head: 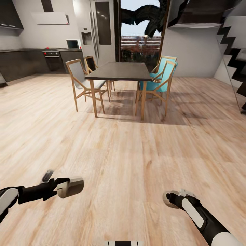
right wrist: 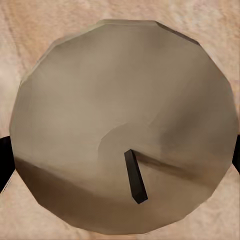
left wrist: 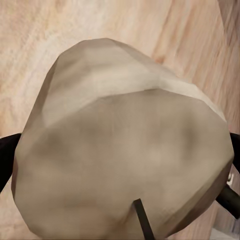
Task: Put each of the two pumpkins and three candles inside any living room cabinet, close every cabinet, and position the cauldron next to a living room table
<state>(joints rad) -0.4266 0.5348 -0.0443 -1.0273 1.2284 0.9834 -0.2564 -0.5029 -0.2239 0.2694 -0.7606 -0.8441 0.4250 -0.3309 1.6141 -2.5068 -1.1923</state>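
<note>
My left gripper is shut on a beige candle, held low at the left above the wooden floor. Seen close up in the left wrist view, this candle shows its dark wick, with black fingers at both of its sides. My right gripper is shut on a second beige candle at the lower right. In the right wrist view that candle faces the camera end-on, its wick dark. The pumpkins, the cabinet, the cauldron and the grey coffee table are out of view.
A dark dining table with grey chairs and teal chairs stands ahead on the wooden floor. Kitchen counters line the far left wall. A staircase rises at the right.
</note>
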